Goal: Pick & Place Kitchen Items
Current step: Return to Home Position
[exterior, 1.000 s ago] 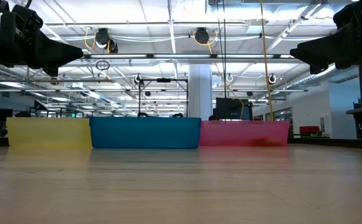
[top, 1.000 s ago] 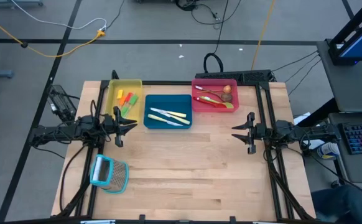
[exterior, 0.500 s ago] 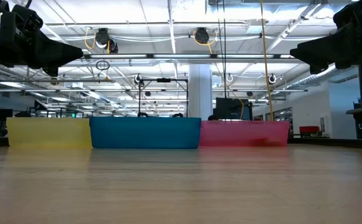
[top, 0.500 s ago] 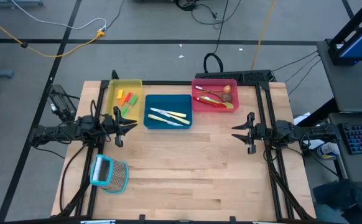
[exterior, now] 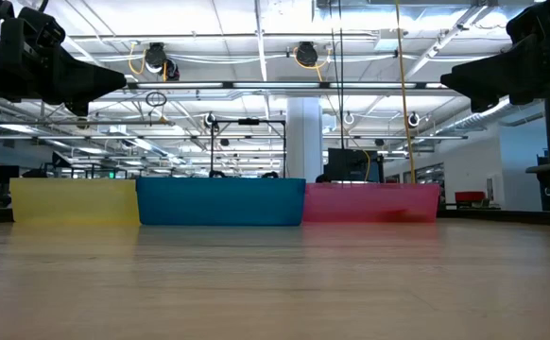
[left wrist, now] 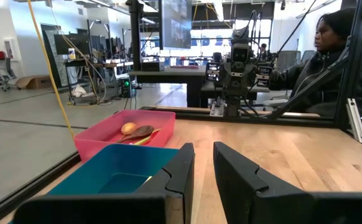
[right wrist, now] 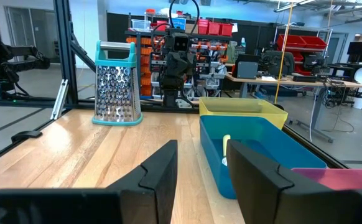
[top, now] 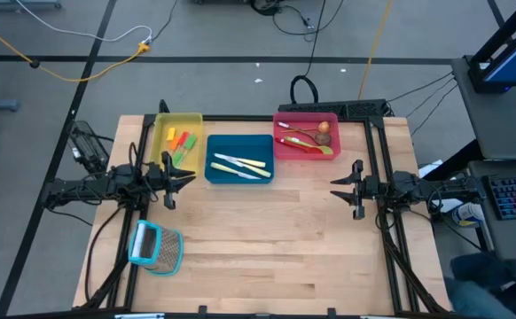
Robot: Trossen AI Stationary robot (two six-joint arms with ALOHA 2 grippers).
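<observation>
Wooden surface (top: pixel 276 239): spatulas (top: pixel 180 142), knives (top: pixel 238 166) and spoons (top: pixel 307 139) are lodged in yellow tray (top: pixel 180 116), blue tray (top: pixel 238 137) and red tray (top: pixel 306 115). Left pincer (top: pixel 190 182) and right pincer (top: pixel 333 189) are held open, empty, unmoved since a second ago; sorting is judged done.

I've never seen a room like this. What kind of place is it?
Probably a robot lab or workshop. The left arm and right arm wait at the sides of a wooden table, a keyboard sits beside it, and red storage bins fill shelves behind.

My left gripper (top: pixel 183 180) hangs at nine o'clock, my right gripper (top: pixel 340 188) at three, fingers parted, facing each other.
</observation>
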